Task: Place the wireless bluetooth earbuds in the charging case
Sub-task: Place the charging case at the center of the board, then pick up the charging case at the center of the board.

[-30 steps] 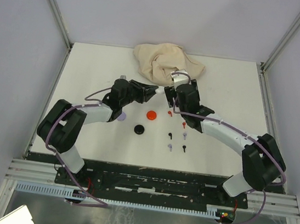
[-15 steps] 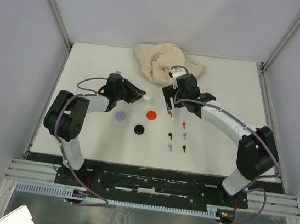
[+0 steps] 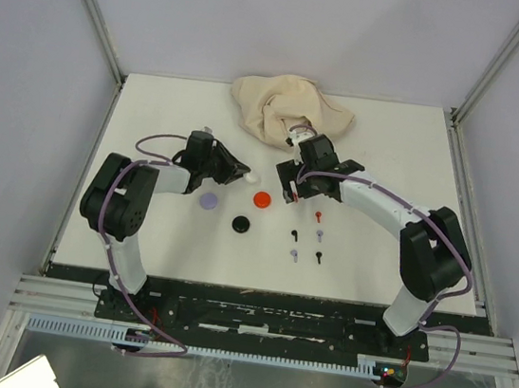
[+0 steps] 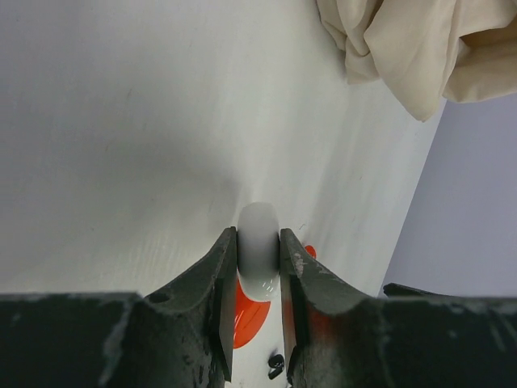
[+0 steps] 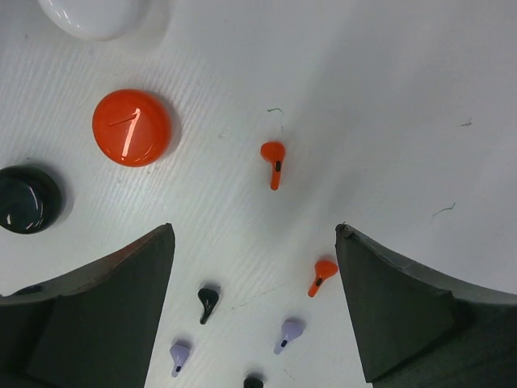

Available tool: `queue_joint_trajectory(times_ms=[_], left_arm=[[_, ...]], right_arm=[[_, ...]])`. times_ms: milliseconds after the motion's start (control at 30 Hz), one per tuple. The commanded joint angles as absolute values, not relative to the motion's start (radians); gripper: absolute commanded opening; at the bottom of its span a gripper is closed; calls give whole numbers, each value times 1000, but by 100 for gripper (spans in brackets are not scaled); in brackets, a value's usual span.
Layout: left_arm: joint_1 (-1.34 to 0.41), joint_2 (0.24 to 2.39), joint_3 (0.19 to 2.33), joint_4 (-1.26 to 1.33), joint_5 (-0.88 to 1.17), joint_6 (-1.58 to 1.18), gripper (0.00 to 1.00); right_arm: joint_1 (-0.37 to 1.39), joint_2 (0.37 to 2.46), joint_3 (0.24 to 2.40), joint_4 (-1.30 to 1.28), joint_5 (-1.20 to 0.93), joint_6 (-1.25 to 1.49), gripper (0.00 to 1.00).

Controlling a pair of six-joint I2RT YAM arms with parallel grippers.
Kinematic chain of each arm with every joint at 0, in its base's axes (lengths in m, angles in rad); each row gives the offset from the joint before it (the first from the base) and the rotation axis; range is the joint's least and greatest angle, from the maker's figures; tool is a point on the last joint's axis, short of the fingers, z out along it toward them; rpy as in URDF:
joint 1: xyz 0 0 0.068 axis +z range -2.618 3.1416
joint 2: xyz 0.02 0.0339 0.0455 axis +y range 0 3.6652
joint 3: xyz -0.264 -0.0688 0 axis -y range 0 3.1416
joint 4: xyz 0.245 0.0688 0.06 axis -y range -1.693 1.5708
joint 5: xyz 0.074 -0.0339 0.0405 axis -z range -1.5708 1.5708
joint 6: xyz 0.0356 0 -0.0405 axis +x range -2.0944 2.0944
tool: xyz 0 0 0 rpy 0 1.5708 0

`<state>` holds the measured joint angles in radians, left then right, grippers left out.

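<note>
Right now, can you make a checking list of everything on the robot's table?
Surface: white table, a few faint marks.
Job's things: red earbuds, black earbuds, lavender earbuds lie loose; red disc, black disc, lavender disc sit nearby.
Clutter: crumpled beige cloth at the far edge.
Grippers: left gripper shut on white disc; right gripper open above the earbuds.
Cables: purple cables along both arms.
Surroundings: plain pale walls; nothing else seen.

A round case [image 4: 258, 242] is sitting between the left fingers [image 4: 222, 283], a cloth [image 4: 404, 48] lying beyond. Six earbuds [image 5: 274, 162] are lying on the counter [image 5: 388, 97] between the right fingers [image 5: 97, 307], two other cases [image 5: 132, 127] ahead of one.
</note>
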<state>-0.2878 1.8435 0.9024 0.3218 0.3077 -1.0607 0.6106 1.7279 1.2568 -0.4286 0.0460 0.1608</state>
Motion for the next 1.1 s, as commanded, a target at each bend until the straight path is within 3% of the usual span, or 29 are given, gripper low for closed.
queue_joint_trajectory(times_ms=[0, 433, 1067], left_arm=[[-282, 1861, 936, 320, 296, -996, 21], [-255, 1859, 935, 277, 307, -963, 45], [-150, 1630, 827, 253, 293, -947, 48]], right_arm=[[610, 1759, 1303, -433, -10, 174, 88], [671, 1872, 1407, -424, -97, 121, 88], [730, 2043, 1537, -474, -115, 93, 86]])
